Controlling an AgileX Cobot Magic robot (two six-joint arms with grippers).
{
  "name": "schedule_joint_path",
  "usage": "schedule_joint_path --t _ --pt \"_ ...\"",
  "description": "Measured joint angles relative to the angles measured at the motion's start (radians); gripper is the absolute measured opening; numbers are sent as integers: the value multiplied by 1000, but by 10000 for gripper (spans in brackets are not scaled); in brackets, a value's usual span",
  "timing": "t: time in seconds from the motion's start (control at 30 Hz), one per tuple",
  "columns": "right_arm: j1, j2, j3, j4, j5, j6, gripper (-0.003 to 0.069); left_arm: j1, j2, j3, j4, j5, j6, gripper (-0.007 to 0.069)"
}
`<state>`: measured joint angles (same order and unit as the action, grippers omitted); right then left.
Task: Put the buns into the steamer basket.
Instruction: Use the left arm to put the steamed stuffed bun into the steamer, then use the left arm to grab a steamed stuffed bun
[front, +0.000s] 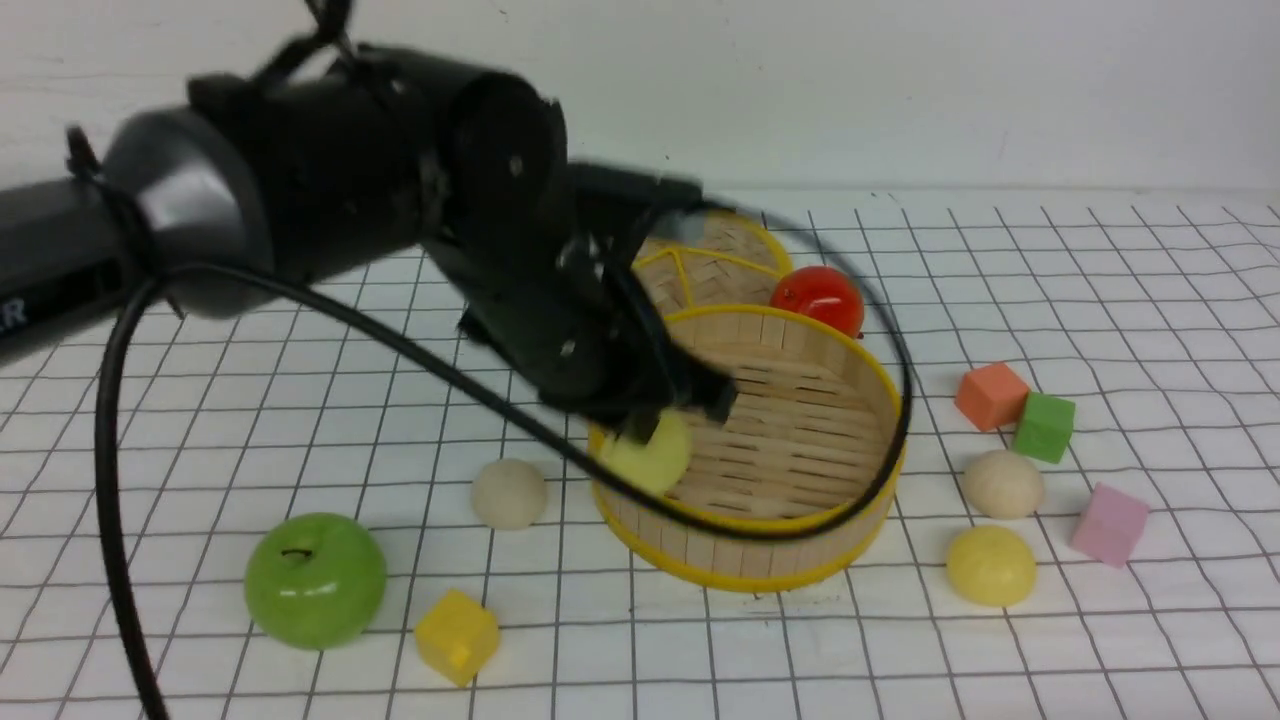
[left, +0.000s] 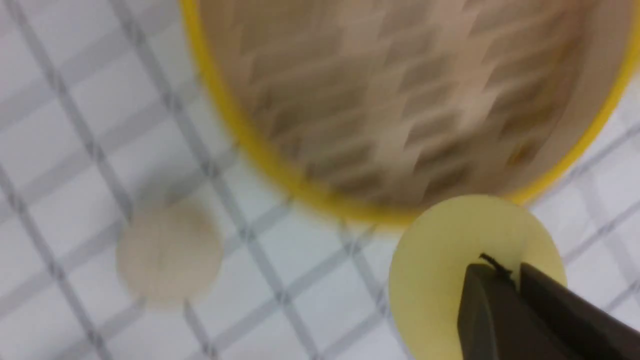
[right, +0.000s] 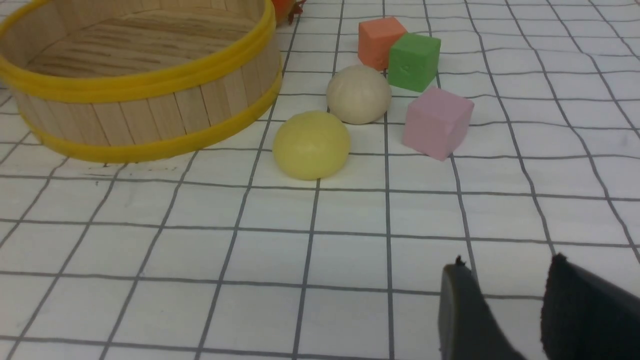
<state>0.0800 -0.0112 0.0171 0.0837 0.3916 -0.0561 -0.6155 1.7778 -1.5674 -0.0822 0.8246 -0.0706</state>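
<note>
Cream-white round bun (front: 509, 492) sits on the grid-lined table, just left of the round bamboo-slat steamer basket (front: 760, 552), outside it. Left gripper (left: 507, 270) has its jaws closed together, tips right at a pale yellow round bun (front: 660, 465) over the basket's left rim; pinched or only touching, can't tell. Right of the basket: second cream bun (front: 1003, 483), second yellow bun (front: 990, 566), both on the table. Right gripper (right: 507, 265) has its jaws parted, empty.

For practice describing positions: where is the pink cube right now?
Front view: the pink cube lies on the robot's right, beside the cream-white round bun and pale yellow round bun, nearer the camera than the green cube.
</note>
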Motion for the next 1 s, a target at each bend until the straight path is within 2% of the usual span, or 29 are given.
schedule_joint_path --t 0.23,0.4,0.57,0.63,0.67,0.77,0.83,0.97,1.0 --pt "0 0 0 0 0 0 239 0 181 -100 -27 -105 21 -13" --pt "0 0 0 0 0 0 239 0 317 -151 -12 -100 21 16" --pt "0 0 0 0 0 0 239 0 355 -183 -9 -112 21 185" --pt "0 0 0 0 0 0 239 0 345 -185 -9 -110 21 279" --pt "0 0 0 0 0 0 239 0 343 -185 -9 -109 21 298" --pt "0 0 0 0 0 0 239 0 287 -185 -11 -69 21 425" --pt "0 0 0 0 0 0 239 0 231 -185 -6 -10 16 462" --pt "0 0 0 0 0 0 239 16 116 -169 52 120 -41 420" --pt "0 0 0 0 0 0 239 44 68 -135 82 168 -73 365"
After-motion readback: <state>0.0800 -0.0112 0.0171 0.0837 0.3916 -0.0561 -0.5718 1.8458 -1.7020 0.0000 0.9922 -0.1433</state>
